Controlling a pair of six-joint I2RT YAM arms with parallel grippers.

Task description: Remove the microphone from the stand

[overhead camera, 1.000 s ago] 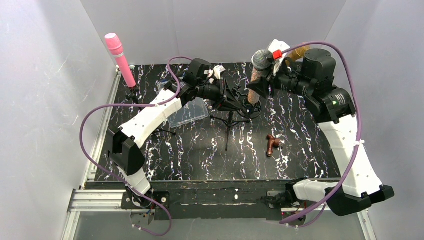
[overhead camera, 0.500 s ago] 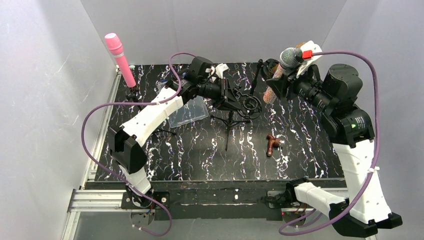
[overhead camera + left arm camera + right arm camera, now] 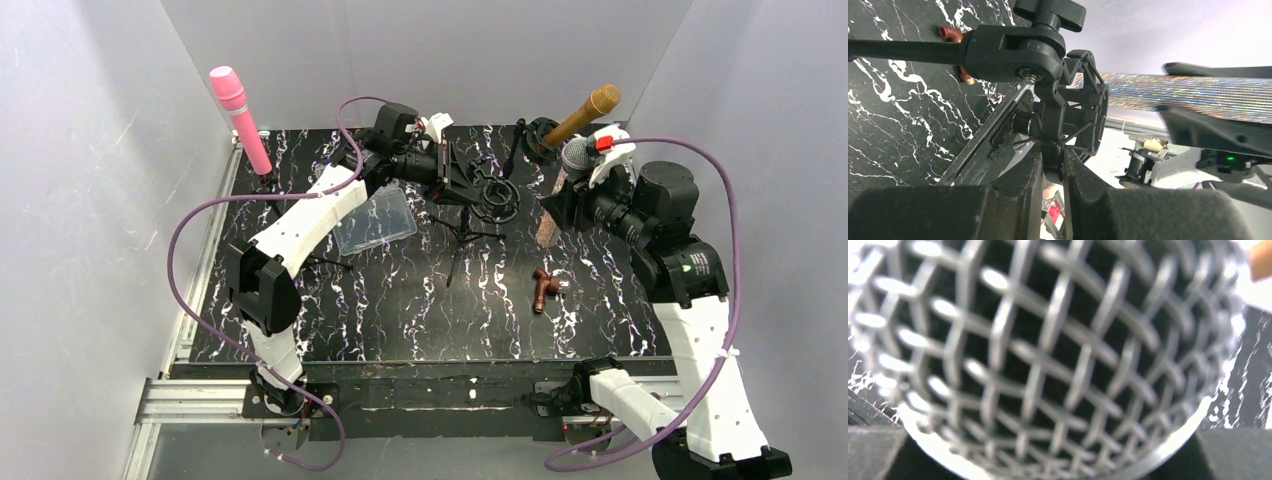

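The microphone has a silver mesh head [image 3: 575,155] and a glittery body [image 3: 546,228]. My right gripper [image 3: 560,200] is shut on it just below the head and holds it clear of the stand, to the stand's right. The mesh head [image 3: 1048,355] fills the right wrist view, with my dark fingers [image 3: 873,455] in the bottom corners. The black tripod stand [image 3: 458,238] has an empty ring mount [image 3: 497,197]. My left gripper [image 3: 468,188] is shut on the mount's lower stub [image 3: 1053,167]. The glittery body [image 3: 1188,92] shows beyond the mount.
A pink microphone [image 3: 240,118] stands at the back left. A gold microphone [image 3: 585,110] sits on a black holder [image 3: 540,135] at the back. A clear plastic box [image 3: 378,222] lies left of the stand. A copper pipe fitting [image 3: 545,288] lies on the table to the right.
My right gripper has carried the microphone right and down, away from the ring mount. My left gripper kept its hold on the stand and shifted slightly back.
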